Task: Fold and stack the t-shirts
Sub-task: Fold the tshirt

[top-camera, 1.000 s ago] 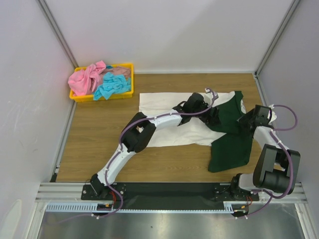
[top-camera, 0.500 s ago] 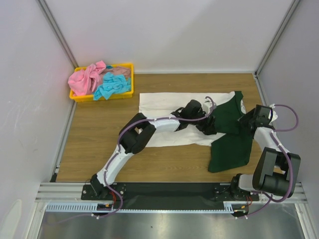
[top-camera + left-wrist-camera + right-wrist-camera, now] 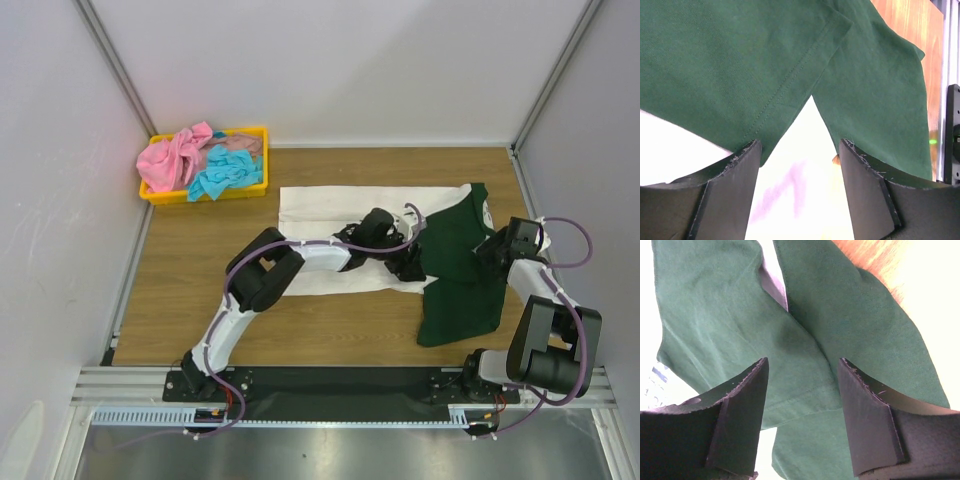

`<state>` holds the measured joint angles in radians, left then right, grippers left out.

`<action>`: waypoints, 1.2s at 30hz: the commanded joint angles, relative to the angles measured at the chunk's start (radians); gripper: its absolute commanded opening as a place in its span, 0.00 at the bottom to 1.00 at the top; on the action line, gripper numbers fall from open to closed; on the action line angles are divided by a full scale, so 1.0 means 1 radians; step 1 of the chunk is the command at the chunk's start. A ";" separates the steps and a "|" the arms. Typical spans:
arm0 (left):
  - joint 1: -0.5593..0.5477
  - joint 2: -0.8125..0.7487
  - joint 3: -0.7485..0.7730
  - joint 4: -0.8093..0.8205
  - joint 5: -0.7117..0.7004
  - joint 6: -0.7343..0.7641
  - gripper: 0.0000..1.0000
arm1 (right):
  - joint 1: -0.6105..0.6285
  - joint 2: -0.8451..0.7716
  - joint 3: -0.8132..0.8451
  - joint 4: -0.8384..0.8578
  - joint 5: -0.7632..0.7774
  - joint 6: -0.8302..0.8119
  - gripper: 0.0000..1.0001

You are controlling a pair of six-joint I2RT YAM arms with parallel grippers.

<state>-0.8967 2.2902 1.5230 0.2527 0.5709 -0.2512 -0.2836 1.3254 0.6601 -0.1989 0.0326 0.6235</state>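
Currently, my left gripper [image 3: 407, 266] stands spread and holds nothing, just above the white t-shirt [image 3: 320, 210], where the white body shows between its green sleeves [image 3: 460, 300]. My right gripper [image 3: 492, 252], also spread and empty, hovers over those sleeves. The shirt lies flat on the table [image 3: 200, 290].

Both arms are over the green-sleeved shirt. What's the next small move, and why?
Probably lower the left gripper onto the hem of the green sleeve and close. Its jaws stand open where that hem meets the white body, with nothing pinched yet. The right gripper also hangs open above green cloth, so neither arm can fold until it grips.
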 commanded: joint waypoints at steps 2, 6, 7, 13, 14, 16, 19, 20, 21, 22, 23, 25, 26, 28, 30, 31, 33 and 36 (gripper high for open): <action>-0.005 -0.093 0.005 0.007 -0.015 0.030 0.70 | -0.005 -0.029 0.015 0.000 -0.013 -0.027 0.62; 0.010 -0.150 0.054 -0.087 -0.091 -0.002 0.72 | -0.005 -0.019 0.073 -0.008 0.007 -0.041 0.63; 0.016 -0.165 0.061 -0.104 -0.106 -0.011 0.72 | -0.005 -0.014 0.087 -0.007 0.009 -0.042 0.64; 0.128 -0.268 0.072 -0.227 -0.235 -0.106 0.75 | -0.005 0.092 0.277 0.047 0.012 -0.123 0.66; 0.169 -0.279 0.059 -0.236 -0.247 -0.117 0.75 | -0.005 0.112 0.307 0.055 0.003 -0.136 0.66; 0.223 -0.316 0.016 -0.228 -0.308 -0.140 0.75 | -0.005 0.187 0.396 0.093 -0.052 -0.183 0.66; 0.283 -0.340 -0.020 -0.231 -0.348 -0.151 0.77 | -0.003 0.302 0.507 0.142 -0.112 -0.244 0.66; 0.294 -0.342 -0.026 -0.243 -0.392 -0.152 0.77 | -0.002 0.329 0.532 0.150 -0.135 -0.254 0.67; 0.304 -0.341 -0.026 -0.245 -0.416 -0.149 0.77 | 0.000 0.384 0.553 0.164 -0.143 -0.266 0.67; 0.323 -0.337 -0.027 -0.295 -0.436 -0.149 0.77 | 0.004 0.411 0.612 0.161 -0.149 -0.296 0.67; 0.331 -0.337 -0.030 -0.306 -0.477 -0.146 0.77 | 0.007 0.437 0.640 0.156 -0.157 -0.313 0.67; 0.353 -0.334 -0.041 -0.334 -0.529 -0.140 0.78 | 0.021 0.514 0.721 0.138 -0.145 -0.390 0.66; 0.361 -0.333 -0.046 -0.340 -0.549 -0.137 0.78 | 0.046 0.540 0.752 0.125 -0.131 -0.428 0.65; 0.386 -0.325 -0.055 -0.348 -0.595 -0.135 0.78 | 0.073 0.610 0.836 0.092 -0.102 -0.499 0.64; 0.403 -0.314 -0.058 -0.349 -0.606 -0.137 0.78 | 0.135 0.655 0.887 0.037 -0.006 -0.617 0.59; 0.418 -0.311 -0.058 -0.348 -0.606 -0.137 0.78 | 0.161 0.697 0.910 0.027 0.047 -0.655 0.59; 0.432 -0.295 -0.054 -0.349 -0.603 -0.138 0.77 | 0.220 0.739 0.961 0.015 0.195 -0.750 0.58; 0.450 -0.272 -0.040 -0.351 -0.600 -0.137 0.77 | 0.262 0.807 1.013 -0.002 0.331 -0.809 0.58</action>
<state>-0.4732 1.9976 1.4670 -0.0929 0.0010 -0.3771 -0.0685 2.0872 1.6073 -0.1596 0.1692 -0.0269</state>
